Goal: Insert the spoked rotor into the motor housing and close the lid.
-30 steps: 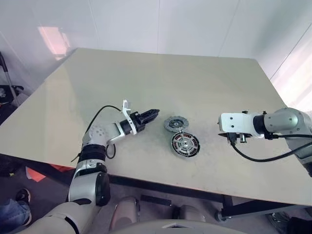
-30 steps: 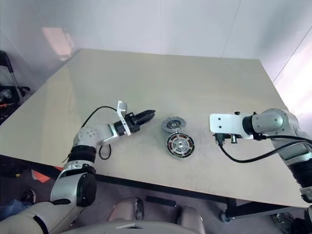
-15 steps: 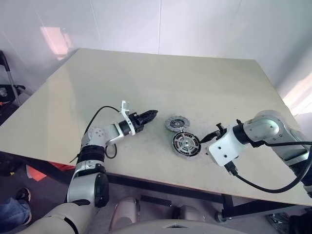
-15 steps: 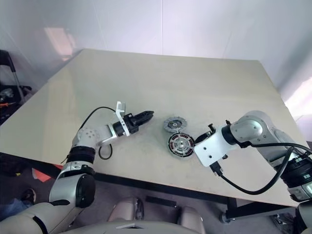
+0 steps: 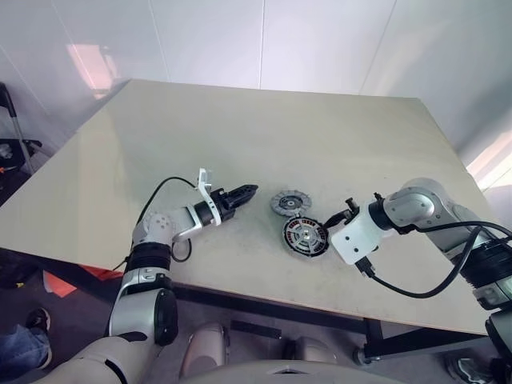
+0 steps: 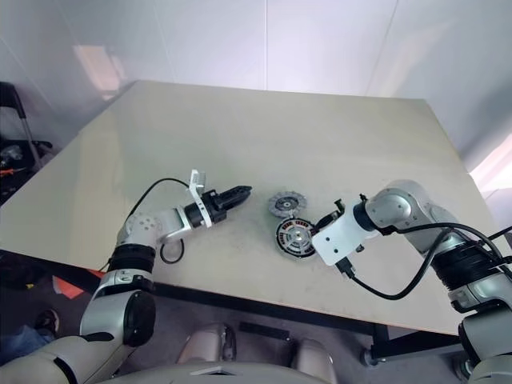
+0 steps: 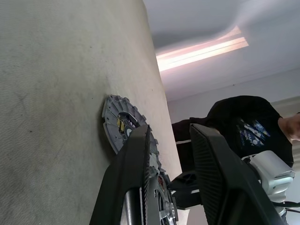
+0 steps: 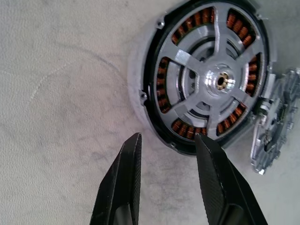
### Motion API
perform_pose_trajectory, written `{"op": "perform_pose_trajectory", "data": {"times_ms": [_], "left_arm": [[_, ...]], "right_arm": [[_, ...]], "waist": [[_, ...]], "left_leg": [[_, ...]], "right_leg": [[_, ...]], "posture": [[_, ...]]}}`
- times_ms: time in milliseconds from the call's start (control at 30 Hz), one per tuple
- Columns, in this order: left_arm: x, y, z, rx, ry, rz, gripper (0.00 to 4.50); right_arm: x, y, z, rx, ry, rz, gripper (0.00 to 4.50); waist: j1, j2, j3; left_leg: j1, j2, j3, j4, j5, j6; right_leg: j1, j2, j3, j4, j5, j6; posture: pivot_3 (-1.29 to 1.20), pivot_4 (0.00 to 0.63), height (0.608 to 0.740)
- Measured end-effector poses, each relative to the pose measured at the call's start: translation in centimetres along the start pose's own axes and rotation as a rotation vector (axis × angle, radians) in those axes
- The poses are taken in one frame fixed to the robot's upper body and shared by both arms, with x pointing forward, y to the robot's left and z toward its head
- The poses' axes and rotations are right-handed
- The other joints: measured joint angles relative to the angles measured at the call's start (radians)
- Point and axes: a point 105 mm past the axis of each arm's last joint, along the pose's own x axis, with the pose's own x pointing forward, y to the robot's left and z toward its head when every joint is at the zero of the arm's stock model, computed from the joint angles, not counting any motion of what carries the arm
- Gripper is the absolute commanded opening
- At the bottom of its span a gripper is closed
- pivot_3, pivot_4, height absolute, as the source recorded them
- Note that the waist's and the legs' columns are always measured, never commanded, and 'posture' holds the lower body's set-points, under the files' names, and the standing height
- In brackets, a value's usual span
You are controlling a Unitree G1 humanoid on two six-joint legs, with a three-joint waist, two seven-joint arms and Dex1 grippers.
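Since the earlier frame, the right arm has been swung in from the far right and tipped downward, while the left arm has been kept in place.

Left to right: the left tool (image 5: 248, 190) is held level just above the worktop (image 5: 320, 128), pointing at the lid (image 5: 289, 203); its jaws stand slightly apart and nothing is held. The lid lies flat, just behind the motor housing (image 5: 305, 237) and joined to it by a hinge. The rotor (image 8: 213, 82) appears already seated in the housing, silver spokes over copper windings. The right tool (image 8: 166, 154) hangs at the housing's right-hand rim, jaws partly apart and empty.

The lid remains to be closed. It would best be gripped by its rim, swung over on its hinge and pressed shut; the housing may need steadying so it is not pushed aside.
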Motion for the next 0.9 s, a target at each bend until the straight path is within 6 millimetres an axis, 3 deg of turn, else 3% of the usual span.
{"op": "perform_pose_trajectory", "data": {"times_ms": [33, 267, 467, 900], "left_arm": [[0.0, 0.0, 0.1, 0.003, -0.005, 0.002, 1.45], [-0.2, 0.1, 0.4, 0.008, -0.02, 0.008, 1.45], [-0.3, 0.3, 0.6, 0.014, -0.028, 0.018, 1.45], [-0.4, 0.5, 0.4, 0.02, -0.024, 0.027, 1.45]], "right_arm": [[0.0, 0.0, 0.1, -0.007, -0.002, 0.003, 1.12], [0.3, 0.0, 1.0, -0.014, -0.03, 0.003, 1.12], [0.9, -0.4, 1.3, 0.004, -0.05, -0.015, 0.0], [2.3, -2.4, 2.3, 0.387, -0.125, -0.067, 0.0]], "waist": [[0.0, 0.0, 0.0], [-0.002, 0.0, 0.0], [-0.022, -0.001, 0.0], [-0.031, -0.001, 0.0]], "left_leg": [[0.0, 0.0, 0.0, 0.0, 0.0, 0.0], [0.001, 0.0, 0.0, 0.0, 0.0, 0.0], [0.003, 0.001, 0.0, 0.0, 0.0, -0.001], [0.004, 0.002, 0.0, 0.0, 0.001, -0.003]], "right_leg": [[0.0, 0.0, 0.0, 0.0, 0.0, 0.0], [0.0, 0.0, 0.0, 0.001, 0.0, 0.0], [0.002, 0.0, 0.0, 0.001, 0.0, 0.0], [0.001, 0.001, 0.001, 0.004, 0.001, -0.001]], "posture": [[0.0, 0.0, 0.74], [0.0, 0.0, 0.74], [0.0, 0.0, 0.74], [0.0, 0.0, 0.74]]}}
